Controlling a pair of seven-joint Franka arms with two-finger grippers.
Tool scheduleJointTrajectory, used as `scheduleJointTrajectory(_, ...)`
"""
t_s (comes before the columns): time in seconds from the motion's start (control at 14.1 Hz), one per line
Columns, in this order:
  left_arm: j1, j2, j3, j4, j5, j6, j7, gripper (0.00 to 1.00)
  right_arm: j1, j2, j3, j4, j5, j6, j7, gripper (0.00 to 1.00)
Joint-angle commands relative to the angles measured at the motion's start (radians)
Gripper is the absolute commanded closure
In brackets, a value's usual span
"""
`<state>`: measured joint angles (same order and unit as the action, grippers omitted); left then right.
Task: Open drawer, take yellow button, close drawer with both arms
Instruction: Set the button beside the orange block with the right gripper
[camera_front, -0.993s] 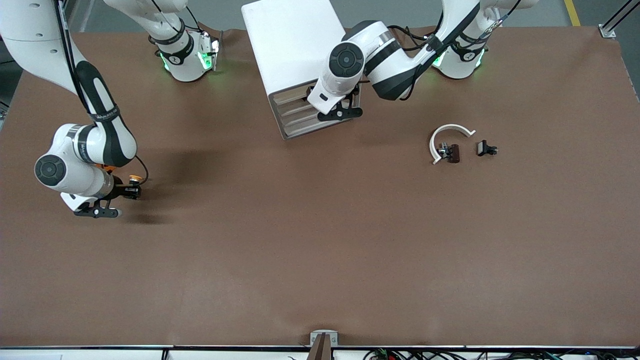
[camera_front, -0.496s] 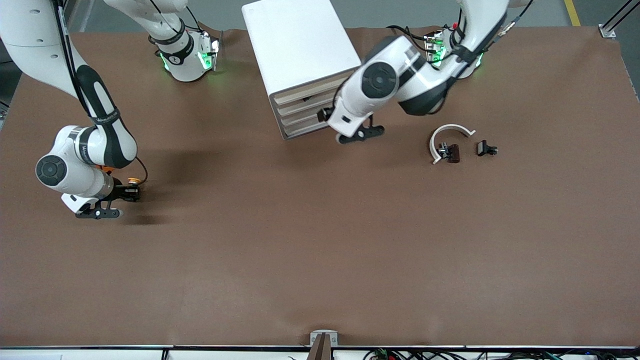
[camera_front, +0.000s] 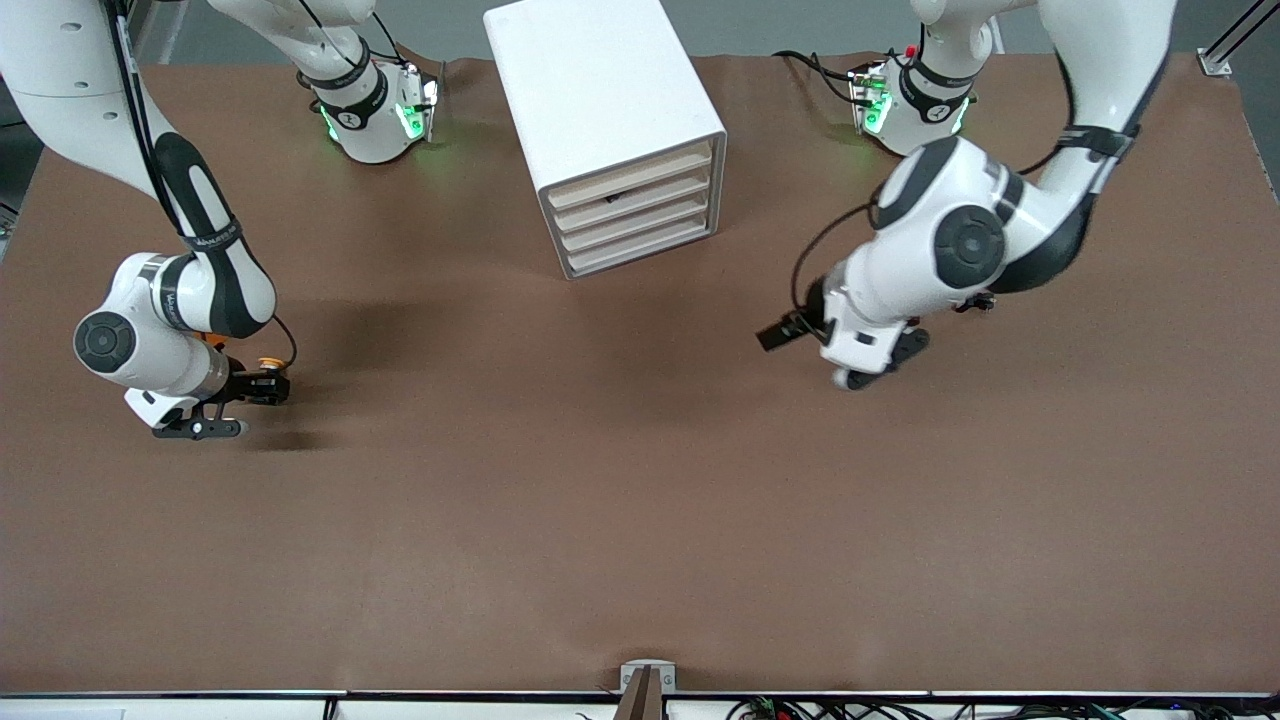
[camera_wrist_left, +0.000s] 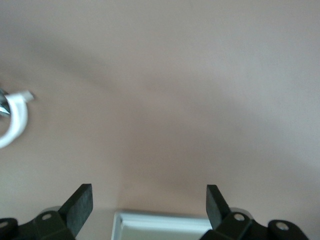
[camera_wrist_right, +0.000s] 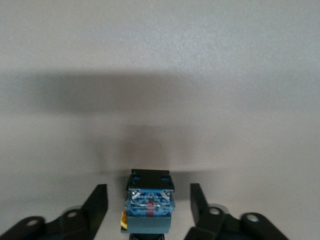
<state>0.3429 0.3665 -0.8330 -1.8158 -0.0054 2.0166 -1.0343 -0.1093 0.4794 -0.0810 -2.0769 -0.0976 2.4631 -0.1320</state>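
Note:
The white cabinet (camera_front: 600, 80) stands at the table's back middle, and its four pale-beige drawer fronts (camera_front: 632, 205) all look pushed in. The button (camera_front: 268, 364) lies on the table toward the right arm's end, yellow cap showing. In the right wrist view the button (camera_wrist_right: 150, 202) sits between the fingers (camera_wrist_right: 99, 202) with a gap on each side. My right gripper (camera_front: 262, 386) (camera_wrist_right: 148, 200) is open, low around it. My left gripper (camera_front: 790, 331) (camera_wrist_left: 148, 205) is open and empty over bare table toward the left arm's end, away from the cabinet.
A white curved strip (camera_wrist_left: 12, 122) shows in the left wrist view; in the front view the left arm hides it. A small black clip (camera_front: 985, 300) peeks out beside that arm. Brown table stretches nearer the front camera.
My left arm has drawn away from the cabinet's drawer fronts and swung toward its own end of the table, now covering the curved strip. The right arm has hardly moved.

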Motion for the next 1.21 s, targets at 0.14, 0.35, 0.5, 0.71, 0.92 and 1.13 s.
scheduleJointTrajectory(0.14, 0.149, -0.008, -0.015, 0.049, 0.126, -0.022, 0.029, 0.0, 0.035, -0.139, 0.023, 0.075, -0.007, -0.255, 0.02, 0.0)
scheduleJointTrajectory(0.35, 0.211, -0.014, -0.015, 0.081, 0.244, -0.044, 0.089, 0.0, 0.111, -0.205, 0.021, 0.156, -0.005, -0.461, 0.168, 0.0)
scheduleJointTrajectory(0.5, 0.248, -0.008, -0.015, 0.128, 0.298, -0.079, 0.181, 0.0, 0.154, -0.255, 0.023, 0.173, -0.005, -0.536, 0.25, 0.0)
scheduleJointTrajectory(0.71, 0.321, -0.018, -0.017, 0.161, 0.303, -0.085, 0.348, 0.0, 0.212, -0.343, 0.023, 0.176, -0.005, -0.602, 0.339, 0.0)
scheduleJointTrajectory(0.92, 0.341, -0.038, -0.017, 0.248, 0.305, -0.22, 0.451, 0.0, 0.243, -0.422, 0.023, 0.198, -0.007, -0.66, 0.345, 0.0)
scheduleJointTrajectory(1.13, 0.341, -0.05, -0.018, 0.335, 0.303, -0.367, 0.543, 0.0, 0.24, -0.43, 0.021, 0.319, -0.005, -0.786, 0.328, 0.0)
